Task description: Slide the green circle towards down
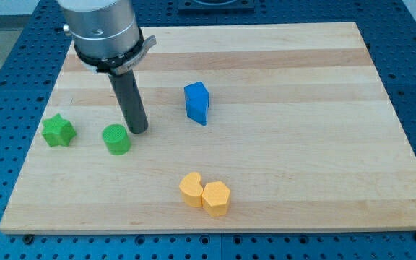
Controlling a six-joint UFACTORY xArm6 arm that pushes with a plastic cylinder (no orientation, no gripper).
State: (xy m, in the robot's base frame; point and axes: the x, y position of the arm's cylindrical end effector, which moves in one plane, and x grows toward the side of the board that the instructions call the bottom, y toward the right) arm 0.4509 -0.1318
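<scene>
The green circle (116, 139) is a short green cylinder on the wooden board (302, 152), at the view's left, below the middle. My tip (139, 131) rests on the board just right of and slightly above the green circle, very close to it; I cannot tell if it touches. The dark rod rises from the tip up to the silver arm end at the view's top left.
A green star block (58, 131) lies left of the green circle. A blue block (197, 102) stands right of the rod. A yellow heart block (191, 189) and a yellow hexagon block (216, 198) touch near the board's bottom edge.
</scene>
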